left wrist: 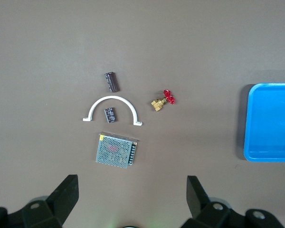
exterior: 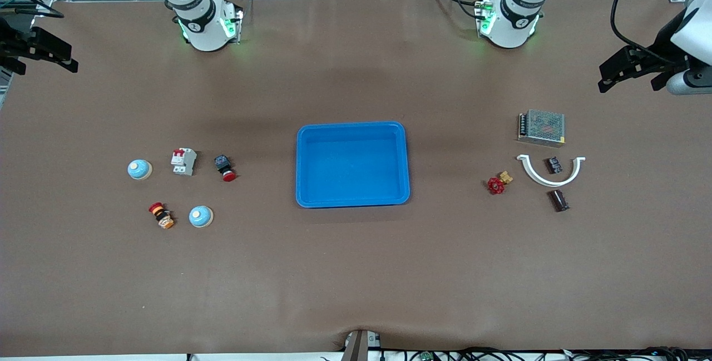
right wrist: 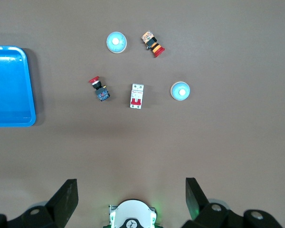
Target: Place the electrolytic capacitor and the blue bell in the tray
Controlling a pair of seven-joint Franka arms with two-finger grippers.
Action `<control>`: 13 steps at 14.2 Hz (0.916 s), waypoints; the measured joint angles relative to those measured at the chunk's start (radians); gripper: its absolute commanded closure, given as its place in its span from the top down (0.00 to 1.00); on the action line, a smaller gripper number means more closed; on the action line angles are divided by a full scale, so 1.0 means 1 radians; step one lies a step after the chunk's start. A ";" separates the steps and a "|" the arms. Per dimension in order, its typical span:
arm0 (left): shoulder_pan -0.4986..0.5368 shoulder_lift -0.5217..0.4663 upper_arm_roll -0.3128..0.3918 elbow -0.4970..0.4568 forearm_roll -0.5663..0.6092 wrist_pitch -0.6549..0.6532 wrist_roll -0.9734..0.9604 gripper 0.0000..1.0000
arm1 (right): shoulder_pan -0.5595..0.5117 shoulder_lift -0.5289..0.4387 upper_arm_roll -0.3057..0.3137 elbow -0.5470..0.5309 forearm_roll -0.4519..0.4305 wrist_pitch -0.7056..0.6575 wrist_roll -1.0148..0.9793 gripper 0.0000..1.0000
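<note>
Clutter sits in two groups on the brown tabletop [exterior: 356, 272], one at each end, with the blue tray [exterior: 352, 127] alone in the middle and nothing lying in it.

Toward the left arm's end, the electrolytic capacitor [exterior: 559, 200] lies flat on its side, a dark cylinder whose long axis runs roughly toward and away from the front camera, slightly slanted. It is the part of its group nearest that camera. Just beside it, farther from the camera, a white half-ring clamp [exterior: 550, 178] curves around a small black component [exterior: 554, 164], and farther still lies a metal mesh power supply [exterior: 542, 127]. A brass valve with a red handwheel [exterior: 498, 183] lies between this group and the tray, well apart from the capacitor.

Toward the right arm's end are two blue bells, both upright on their bases. One bell [exterior: 201, 216] is nearer the camera, beside a red and yellow push button [exterior: 161, 215]. The other bell [exterior: 139, 169] lies farther from the camera, next to a white circuit breaker [exterior: 183, 161] and a red-capped black switch [exterior: 225, 167].

Both arms wait high at the table's ends. The left claw [left wrist: 131, 202] hangs with its fingers [left wrist: 65, 197] wide apart over bare tabletop near the power supply; the right claw [right wrist: 131, 202] hangs likewise, fingers [right wrist: 64, 199] spread and holding nothing.
</note>
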 measured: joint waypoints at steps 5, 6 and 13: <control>0.000 0.000 0.001 0.001 0.000 -0.001 0.000 1.00 | 0.000 0.000 0.000 -0.002 0.000 0.000 0.000 1.00; 0.001 0.000 0.003 0.001 0.000 -0.001 0.000 1.00 | 0.000 0.000 0.000 -0.003 0.000 0.001 0.000 1.00; 0.036 0.046 0.017 -0.031 0.000 -0.008 0.001 1.00 | 0.000 0.001 0.000 -0.030 0.000 0.026 -0.001 1.00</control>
